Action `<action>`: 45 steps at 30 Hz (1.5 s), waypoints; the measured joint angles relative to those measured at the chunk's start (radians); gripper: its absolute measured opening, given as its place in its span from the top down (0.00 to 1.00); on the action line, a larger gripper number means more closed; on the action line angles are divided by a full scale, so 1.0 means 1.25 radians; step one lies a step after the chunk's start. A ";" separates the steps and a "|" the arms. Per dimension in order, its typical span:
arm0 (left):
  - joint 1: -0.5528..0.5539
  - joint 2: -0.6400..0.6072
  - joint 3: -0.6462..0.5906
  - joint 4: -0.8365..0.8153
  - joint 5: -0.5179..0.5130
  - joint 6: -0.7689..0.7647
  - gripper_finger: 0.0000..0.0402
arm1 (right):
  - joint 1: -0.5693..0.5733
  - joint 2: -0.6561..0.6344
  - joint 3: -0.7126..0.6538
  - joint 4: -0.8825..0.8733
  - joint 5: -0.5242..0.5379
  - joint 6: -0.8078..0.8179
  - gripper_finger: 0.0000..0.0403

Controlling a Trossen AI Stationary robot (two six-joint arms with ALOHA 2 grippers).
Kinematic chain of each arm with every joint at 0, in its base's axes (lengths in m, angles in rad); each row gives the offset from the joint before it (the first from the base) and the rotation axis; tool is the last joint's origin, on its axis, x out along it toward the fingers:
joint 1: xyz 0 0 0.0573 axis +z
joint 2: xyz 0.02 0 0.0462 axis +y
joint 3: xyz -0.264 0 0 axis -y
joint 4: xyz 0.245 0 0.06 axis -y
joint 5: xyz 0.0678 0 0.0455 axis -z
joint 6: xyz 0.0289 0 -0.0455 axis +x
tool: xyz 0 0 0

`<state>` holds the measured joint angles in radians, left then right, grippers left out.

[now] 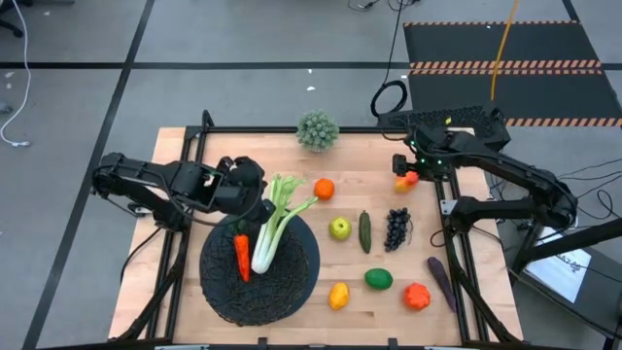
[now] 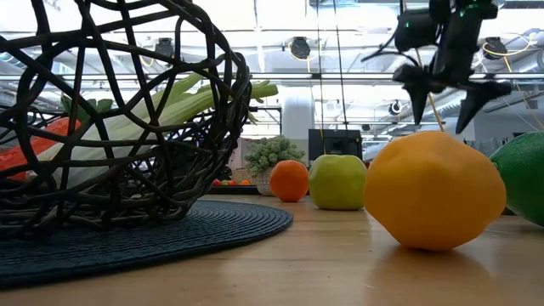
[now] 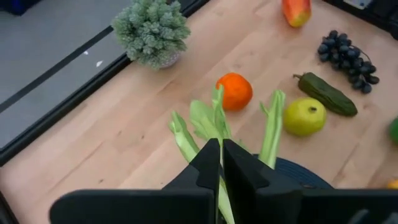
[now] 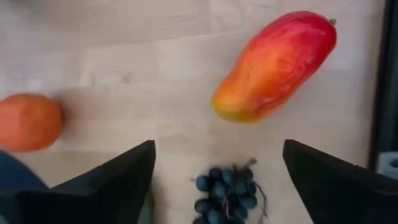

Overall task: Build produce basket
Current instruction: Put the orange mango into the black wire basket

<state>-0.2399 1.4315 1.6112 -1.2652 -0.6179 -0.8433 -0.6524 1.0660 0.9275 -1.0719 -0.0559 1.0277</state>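
Produce lay mostly on the table (image 1: 292,175): the basket (image 1: 292,292) at near left already held the carrot (image 1: 241,255) and the celery stalk (image 1: 275,228), whose leaves overhung its far rim. Left claw (image 1: 255,194) was closed and empty above that far rim. Right claw (image 1: 406,170) hung with fingers spread wide above the mango (image 4: 277,62) at far right, with the grapes (image 1: 397,227) just nearer.

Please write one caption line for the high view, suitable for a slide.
Carrot and celery lie in the basket; left gripper shut above it, right gripper open over the mango.
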 joint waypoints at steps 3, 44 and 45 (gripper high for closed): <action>0.017 0.000 0.000 0.000 0.000 -0.001 0.94 | -0.012 0.000 -0.034 0.041 0.000 0.006 0.08; 0.076 0.001 -0.001 0.076 0.000 -0.035 0.95 | -0.123 -0.002 -0.402 0.450 0.026 0.083 0.40; 0.076 0.001 -0.001 0.076 0.000 -0.043 0.95 | -0.123 -0.002 -0.403 0.456 0.026 0.068 0.41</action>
<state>-0.1444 1.4323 1.6104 -1.1698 -0.6178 -0.8970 -0.8059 1.0630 0.4240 -0.5024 -0.0239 1.1132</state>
